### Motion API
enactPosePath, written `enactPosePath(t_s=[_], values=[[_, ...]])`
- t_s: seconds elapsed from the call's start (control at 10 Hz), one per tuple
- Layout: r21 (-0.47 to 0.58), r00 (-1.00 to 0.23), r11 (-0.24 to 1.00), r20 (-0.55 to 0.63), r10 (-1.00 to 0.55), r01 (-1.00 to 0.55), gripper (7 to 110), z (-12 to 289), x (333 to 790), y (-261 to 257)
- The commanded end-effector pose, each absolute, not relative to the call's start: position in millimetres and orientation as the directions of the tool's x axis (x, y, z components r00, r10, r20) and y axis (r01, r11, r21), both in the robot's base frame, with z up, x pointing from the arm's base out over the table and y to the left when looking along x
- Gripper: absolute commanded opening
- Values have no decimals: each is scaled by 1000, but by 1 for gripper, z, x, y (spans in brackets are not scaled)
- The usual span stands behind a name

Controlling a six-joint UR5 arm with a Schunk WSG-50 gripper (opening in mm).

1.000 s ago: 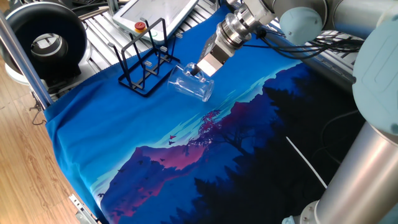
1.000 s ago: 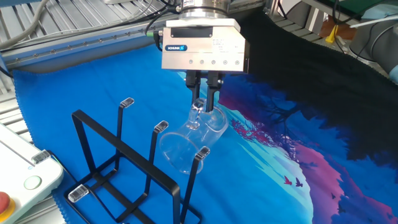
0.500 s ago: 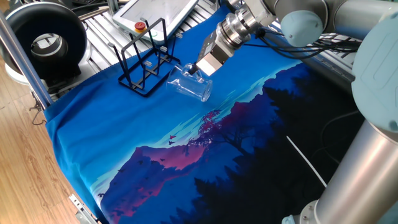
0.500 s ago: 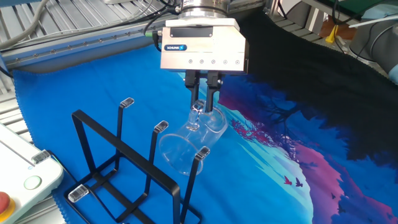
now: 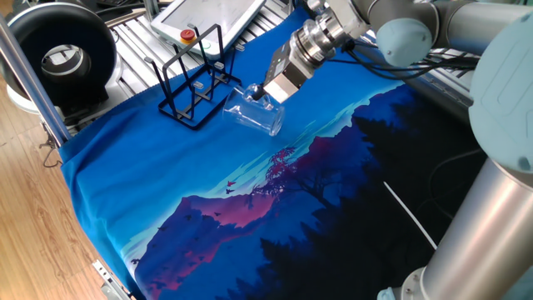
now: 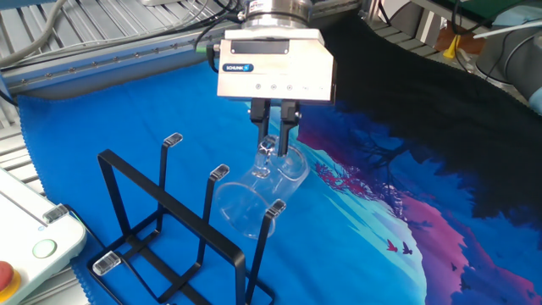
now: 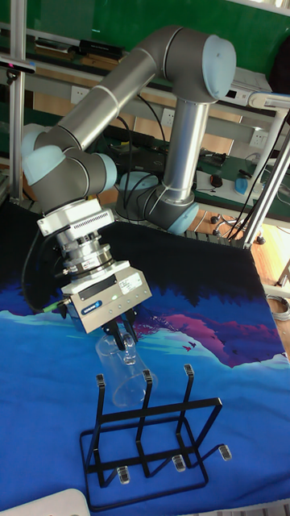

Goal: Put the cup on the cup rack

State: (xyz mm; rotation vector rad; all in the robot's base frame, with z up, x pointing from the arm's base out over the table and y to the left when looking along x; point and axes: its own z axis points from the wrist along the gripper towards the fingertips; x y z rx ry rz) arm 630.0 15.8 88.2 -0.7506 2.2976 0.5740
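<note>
Nearest in the tall fixed view: black thin-wire cup rack (image 7: 149,439) with upright loop prongs, standing on the blue landscape-printed cloth (image 7: 242,403). Just beyond, at 12 o'clock from the rack, small clear cylindrical cup (image 6: 254,193), tilted, lifted off the cloth, close beside the prongs. Held by its handle by the two-finger gripper (image 6: 273,134), fingers on the glass. Farther back, grey arm (image 7: 121,97).

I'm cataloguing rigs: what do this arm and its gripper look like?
The arm has silver-grey tubular links with pale blue joint caps. The gripper has a boxy white-silver body with a blue logo and a row of small round marks, and two thin dark fingers. Black cables run along the wrist.
</note>
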Motion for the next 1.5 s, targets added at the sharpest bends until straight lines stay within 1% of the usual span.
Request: enactPosePath(t_s=[0.0,0.2,0.3,0.8,1.1,1.4], values=[[202,-634,755,-696,-337,-623,22,86,637,16],[210,-665,782,-676,-318,-587,22,82,638,10],[208,-681,797,-663,-311,-567,7,79,639,6],[244,-709,795,-638,-301,-556,7,81,634,14],[251,-776,820,-543,-320,-514,7,79,624,11],[254,-792,830,-524,-313,-497,7,91,626,19]])
